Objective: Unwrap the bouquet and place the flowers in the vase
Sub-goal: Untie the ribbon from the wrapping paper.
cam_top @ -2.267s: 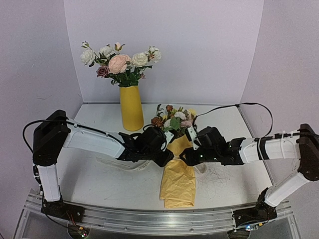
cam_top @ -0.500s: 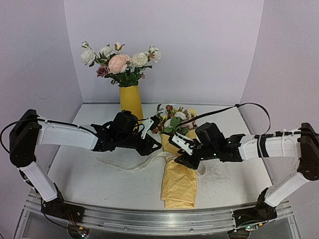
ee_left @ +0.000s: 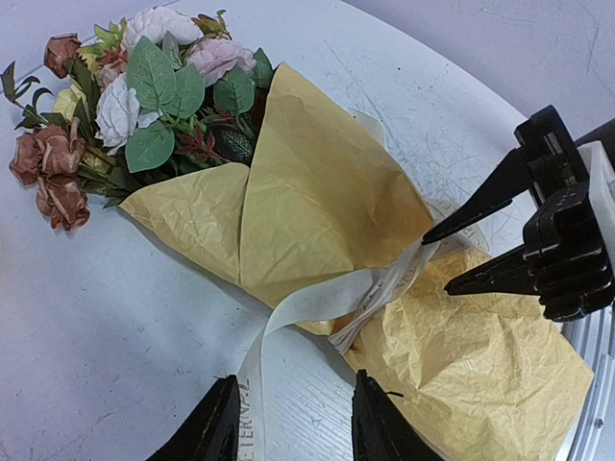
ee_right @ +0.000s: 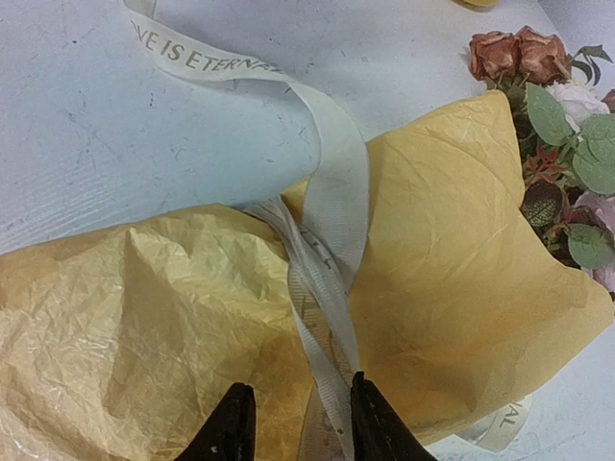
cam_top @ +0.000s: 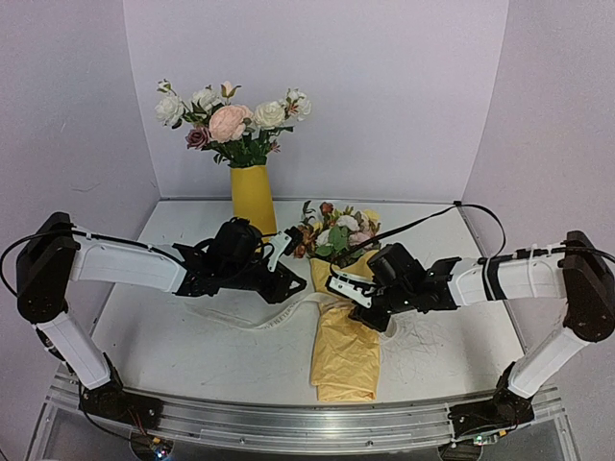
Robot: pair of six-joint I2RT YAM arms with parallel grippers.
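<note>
**Wrapped bouquet lies on the table with both grippers at its ribbon**

We see the bouquet (ee_left: pixel 307 192) lying on its side in the middle of the white table (cam_top: pixel 183 351). Its yellow-orange paper cone (cam_top: pixel 346 360) points toward the arms, and the flowers (ee_left: pixel 154 86) point toward the back wall. The flowers sit inside the paper, with blooms and leaves spilling from the open end. A cream ribbon (ee_right: pixel 336 192) goes round the narrow waist of the cone. One long end, printed with lettering, trails over the table toward the left side. The vase (cam_top: pixel 254 211) stands upright at the back, behind and to the left of the blooms and apart from them. A bunch of large white and pink roses (cam_top: pixel 229 123) fills it.

The left gripper (ee_left: pixel 296 403) hangs over the table just left of the cone, aimed at its waist. Its jaws stand partly open. The trailing ribbon end runs through the gap close to one finger, and we see nothing clamped.

The right gripper (ee_right: pixel 300 389) comes in from the other side, low over the waist of the cone. Its jaws are partly open too. A strand of ribbon runs between the fingers close against one of them, with a gap only on the other side, and we cannot tell whether the tips touch the paper. In the left wrist view its two black fingertips point at the knot, just beside it
</note>
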